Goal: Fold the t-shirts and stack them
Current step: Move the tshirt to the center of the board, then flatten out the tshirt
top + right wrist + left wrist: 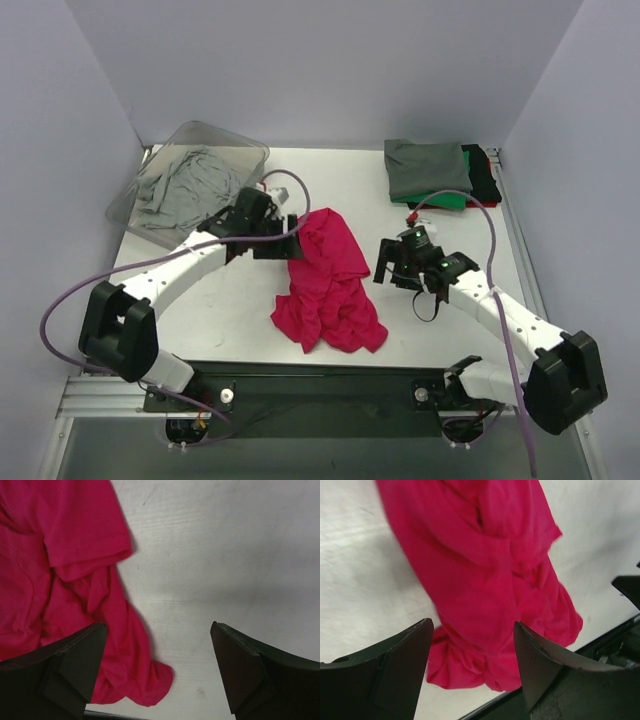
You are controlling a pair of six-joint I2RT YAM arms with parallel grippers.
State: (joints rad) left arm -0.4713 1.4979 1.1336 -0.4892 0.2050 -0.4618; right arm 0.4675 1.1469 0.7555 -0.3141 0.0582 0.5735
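Note:
A bright magenta-red t-shirt point(330, 282) lies crumpled in a heap at the middle of the table. It fills the left wrist view point(480, 580) and the left side of the right wrist view point(60, 580). My left gripper point(288, 240) is open and empty, at the shirt's upper left edge. My right gripper point(392, 266) is open and empty, just right of the shirt over bare table. A stack of folded t-shirts point(430, 170), dark grey on top of green, black and red, sits at the back right. A light grey shirt point(185, 185) lies in the bin.
A clear plastic bin point(235, 142) stands at the back left corner. The table's near edge point(330, 365) runs just below the crumpled shirt. White walls close in the left, back and right sides.

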